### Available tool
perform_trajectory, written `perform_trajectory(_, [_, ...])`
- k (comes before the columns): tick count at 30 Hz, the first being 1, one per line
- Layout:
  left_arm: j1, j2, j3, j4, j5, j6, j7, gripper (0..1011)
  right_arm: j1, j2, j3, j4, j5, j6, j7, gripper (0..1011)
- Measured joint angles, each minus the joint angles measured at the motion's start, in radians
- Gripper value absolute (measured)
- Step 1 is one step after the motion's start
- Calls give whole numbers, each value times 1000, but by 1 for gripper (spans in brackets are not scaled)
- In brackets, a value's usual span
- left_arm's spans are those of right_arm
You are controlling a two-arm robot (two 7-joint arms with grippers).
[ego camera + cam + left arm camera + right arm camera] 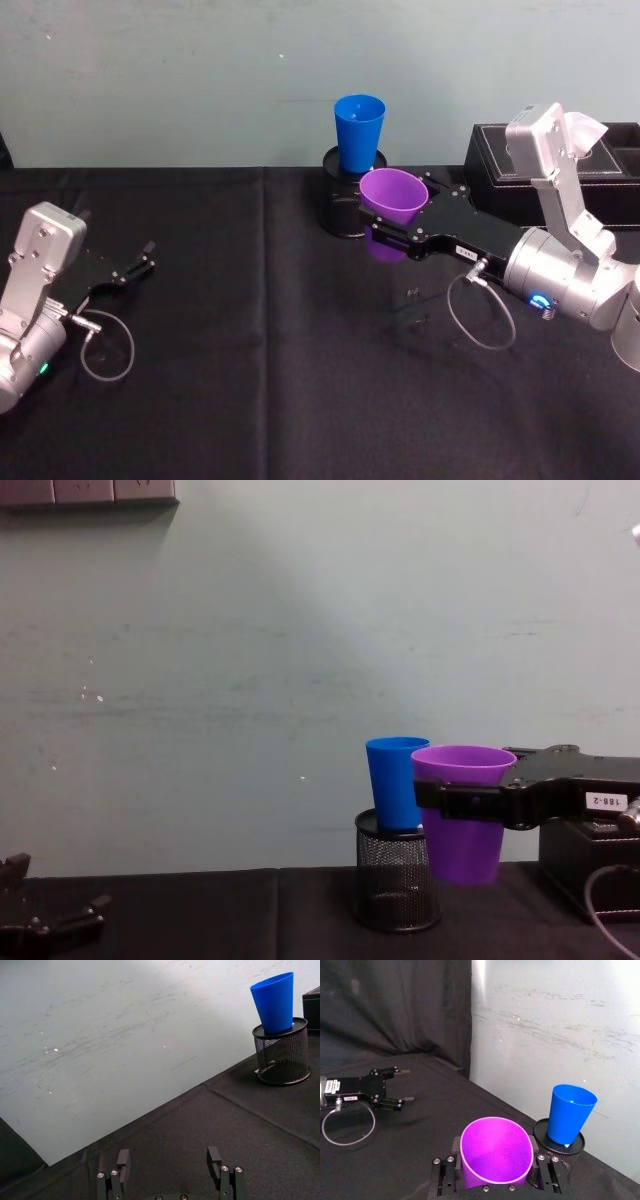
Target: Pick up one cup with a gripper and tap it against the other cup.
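**Head view.** Your right hand [400, 212] reaches in from the right and grips the purple cup [392, 195], held clear of the black-clothed worktop [250, 380], mouth up and slightly tilted. The blue cup [359, 130] stands upright on the flat top of an upturned mesh pen holder [340, 215] just behind it. The left hand [135, 268] is parked at the left, well apart.

**Left wrist view.** The left hand's flat fingers [123, 1162] stand apart with nothing between them.

**Right wrist view.** The jaws press on opposite sides of the purple cup [495, 1155], below its rim. The blue cup [569, 1115] lies just beyond, and the two appear not to touch, though the angle leaves this uncertain.

**Chest view.** The purple cup [462, 840] overlaps the blue cup [395, 785], with the two rims near level.

**Hazards.** The blue cup is perched high on a light holder, so too firm a tap would likely tip it off or shove the holder. Approach too low and the purple cup's base would strike the mesh instead.

**Materials.** Both cups are smooth, tapered plastic without handles. The taper could let the purple cup slip through the flat jaws on contact. The holder is open black wire mesh.
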Motion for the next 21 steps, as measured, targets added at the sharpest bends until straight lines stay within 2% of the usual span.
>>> perform_trajectory(21, [0,0,0,0,0,0,0,1000,0,0,0,0,0,0,0,738])
